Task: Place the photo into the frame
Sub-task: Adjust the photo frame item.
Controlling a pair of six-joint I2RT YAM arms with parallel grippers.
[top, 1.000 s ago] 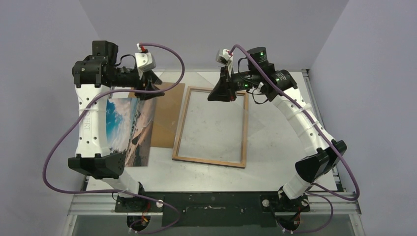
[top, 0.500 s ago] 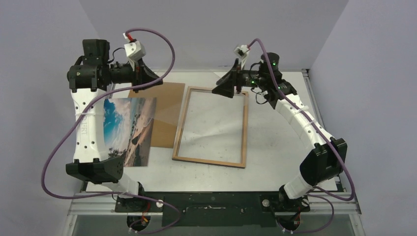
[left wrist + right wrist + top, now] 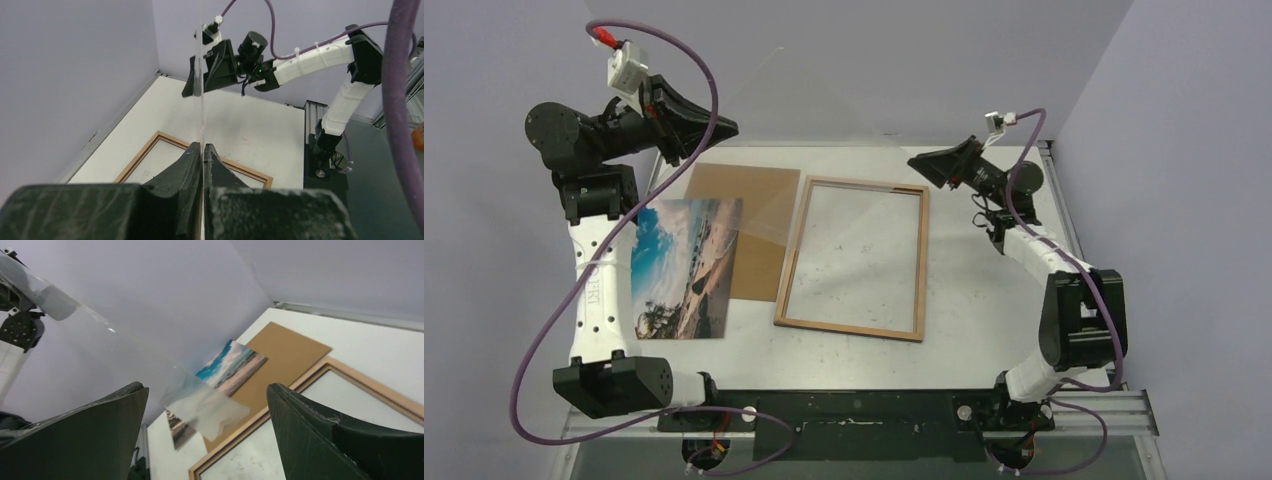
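The frame [image 3: 922, 262] lies flat mid-table, wood-brown side up, with bare table showing through its opening. The photo [image 3: 684, 265], a coast under blue sky, lies face up to its left. My left gripper [image 3: 724, 127] is raised at the back left, shut on a clear pane [image 3: 769, 215] that hangs in the air. In the left wrist view the pane [image 3: 201, 75] shows edge-on between the shut fingers [image 3: 192, 160]. My right gripper [image 3: 921, 165] is open over the frame's far right corner. Nothing sits between its fingers [image 3: 310, 430], and the pane [image 3: 210, 410] floats well beyond them.
A plain brown backing board [image 3: 754, 275] lies between photo and frame, partly under the photo's edge. The grey back wall and side walls close in the table. A rail [image 3: 1064, 200] runs along the table's right edge.
My left gripper has shut on the clear pane and swung it up and to the left. My right gripper has opened, let the pane go, and drawn back to the right.
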